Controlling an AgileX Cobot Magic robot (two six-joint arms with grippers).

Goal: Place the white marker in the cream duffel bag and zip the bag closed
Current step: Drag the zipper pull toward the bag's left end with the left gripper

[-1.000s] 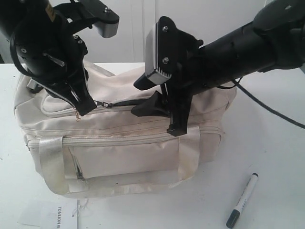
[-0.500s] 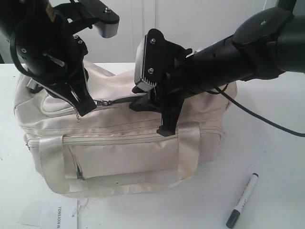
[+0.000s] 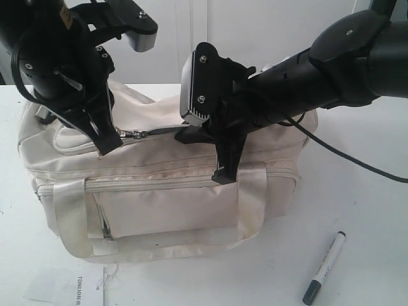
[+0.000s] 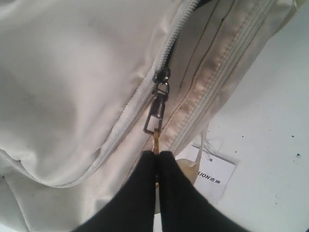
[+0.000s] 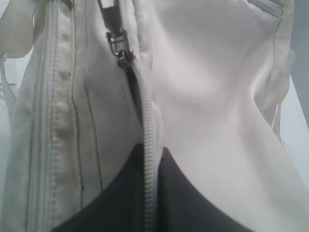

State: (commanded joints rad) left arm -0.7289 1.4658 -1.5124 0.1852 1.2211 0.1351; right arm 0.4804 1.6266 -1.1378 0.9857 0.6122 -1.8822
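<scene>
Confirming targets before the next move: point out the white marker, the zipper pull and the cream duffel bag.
white marker [image 3: 325, 266], exterior view, middle of the barrel.
zipper pull [image 4: 156, 110], left wrist view, dark metal tab.
cream duffel bag [image 3: 166, 210], exterior view, front pocket panel.

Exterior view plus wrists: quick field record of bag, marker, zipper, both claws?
cream duffel bag: on table, dark gap along top zipper
white marker: on table, outside bag, untouched
left claw: shut on zipper pull
right claw: shut on zipper track
task: marker not yet bagged
</scene>
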